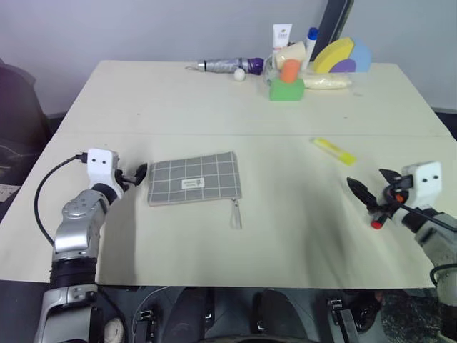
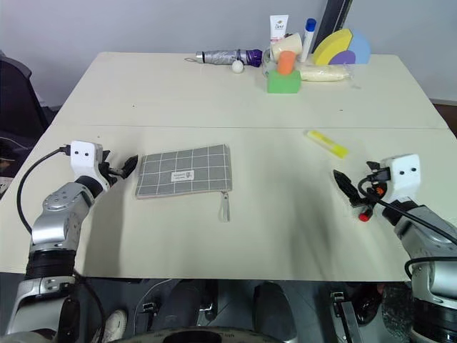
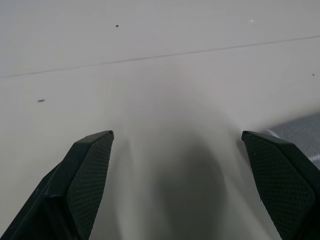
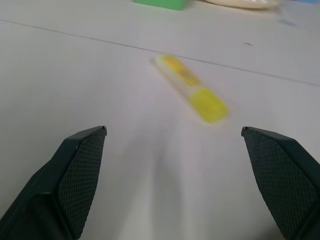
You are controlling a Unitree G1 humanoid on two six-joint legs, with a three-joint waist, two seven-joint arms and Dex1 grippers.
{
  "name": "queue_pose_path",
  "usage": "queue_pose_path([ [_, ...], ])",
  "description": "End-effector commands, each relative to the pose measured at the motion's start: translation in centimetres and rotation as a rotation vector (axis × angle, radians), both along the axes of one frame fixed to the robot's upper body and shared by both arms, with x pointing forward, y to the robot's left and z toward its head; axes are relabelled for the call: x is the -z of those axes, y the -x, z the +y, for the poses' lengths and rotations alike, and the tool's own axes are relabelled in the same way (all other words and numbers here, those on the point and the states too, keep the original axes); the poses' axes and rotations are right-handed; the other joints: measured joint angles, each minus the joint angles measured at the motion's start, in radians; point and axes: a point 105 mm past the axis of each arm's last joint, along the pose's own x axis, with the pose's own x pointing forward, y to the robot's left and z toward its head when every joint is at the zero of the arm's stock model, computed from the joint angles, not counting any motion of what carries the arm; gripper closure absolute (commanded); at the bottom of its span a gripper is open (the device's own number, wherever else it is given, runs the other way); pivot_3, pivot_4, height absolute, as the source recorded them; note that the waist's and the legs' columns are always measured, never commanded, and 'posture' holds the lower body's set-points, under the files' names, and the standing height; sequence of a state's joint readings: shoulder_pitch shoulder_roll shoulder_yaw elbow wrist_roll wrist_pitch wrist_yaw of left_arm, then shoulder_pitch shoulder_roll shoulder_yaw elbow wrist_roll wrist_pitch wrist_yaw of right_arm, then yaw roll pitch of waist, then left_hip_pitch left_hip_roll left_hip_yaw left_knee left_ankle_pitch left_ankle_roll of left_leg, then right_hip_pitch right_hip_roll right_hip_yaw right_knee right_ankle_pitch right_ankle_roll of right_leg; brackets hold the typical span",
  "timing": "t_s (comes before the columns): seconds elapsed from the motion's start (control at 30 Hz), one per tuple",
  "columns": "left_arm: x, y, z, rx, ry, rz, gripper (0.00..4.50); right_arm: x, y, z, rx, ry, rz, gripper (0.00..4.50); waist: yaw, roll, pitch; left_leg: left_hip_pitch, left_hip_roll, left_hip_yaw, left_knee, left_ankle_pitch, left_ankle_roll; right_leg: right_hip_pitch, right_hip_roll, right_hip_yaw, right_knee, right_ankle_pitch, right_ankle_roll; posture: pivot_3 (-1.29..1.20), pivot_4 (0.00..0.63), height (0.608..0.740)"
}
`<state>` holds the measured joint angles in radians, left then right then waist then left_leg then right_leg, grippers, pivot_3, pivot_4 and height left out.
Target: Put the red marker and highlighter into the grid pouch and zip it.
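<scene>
Grid pouch (image 1: 193,178), one, lies flat on the table (image 1: 214,100) just beside the left gripper (image 1: 136,174), closed as far as can be seen, its small white label too small to read. One yellow highlighter (image 1: 333,151) lies well to its right, ahead of the right gripper (image 1: 373,196). Both grippers hover spread wide and empty; a white tube (image 1: 281,36) at the far edge reads "Dove".
</scene>
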<state>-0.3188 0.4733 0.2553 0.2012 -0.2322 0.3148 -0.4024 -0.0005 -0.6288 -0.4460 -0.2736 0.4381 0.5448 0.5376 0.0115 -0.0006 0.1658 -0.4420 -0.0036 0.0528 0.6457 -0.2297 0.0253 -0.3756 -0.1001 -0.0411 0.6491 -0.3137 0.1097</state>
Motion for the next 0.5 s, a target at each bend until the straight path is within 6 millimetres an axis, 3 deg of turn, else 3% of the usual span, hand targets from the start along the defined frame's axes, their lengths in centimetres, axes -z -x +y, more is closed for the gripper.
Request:
queue_pose_path([
  [0.03,-2.3,0.3,1.0,-0.004,-0.022,-0.082,0.16,-1.6,-1.2,3.3,-0.102,0.011,-0.06,0.0,-0.001,0.0,0.0,0.0,0.0,0.0,0.0,0.0,0.0,0.0,0.0,0.0,0.0,0.0,0.0,0.0,0.15,0.74],
  [0.2,-2.1,1.7,1.7,0.038,-0.113,-0.078,0.16,-1.1,-3.1,8.2,-0.232,0.023,-0.045,0.0,-0.018,0.0,0.0,0.0,0.0,0.0,-0.001,0.0,0.0,-0.001,0.0,0.0,0.0,0.0,0.0,0.0,0.15,0.74],
  [0.27,-1.7,2.7,2.1,0.066,-0.184,-0.066,0.0,-0.5,-4.1,9.7,-0.247,0.035,-0.028,0.52,-0.025,0.0,0.0,0.0,0.0,0.0,-0.001,0.0,0.0,-0.001,0.0,0.0,0.0,0.0,0.0,0.0,0.15,0.74],
  [0.33,-1.2,3.7,2.6,0.098,-0.263,-0.052,0.0,-0.1,-5.1,11.3,-0.26,0.021,-0.012,1.32,-0.026,0.0,0.0,0.0,0.0,0.0,-0.001,0.0,0.0,-0.002,0.0,0.0,0.0,0.0,0.0,0.0,0.15,0.74],
  [0.5,0.1,6.6,3.6,0.236,-0.5,-0.007,0.0,1.4,-7.6,15.1,-0.271,0.049,0.036,4.07,-0.035,0.001,0.0,0.0,0.0,0.001,-0.003,-0.001,-0.003,-0.007,-0.001,0.0,0.0,0.0,-0.001,0.0,0.15,0.74],
])
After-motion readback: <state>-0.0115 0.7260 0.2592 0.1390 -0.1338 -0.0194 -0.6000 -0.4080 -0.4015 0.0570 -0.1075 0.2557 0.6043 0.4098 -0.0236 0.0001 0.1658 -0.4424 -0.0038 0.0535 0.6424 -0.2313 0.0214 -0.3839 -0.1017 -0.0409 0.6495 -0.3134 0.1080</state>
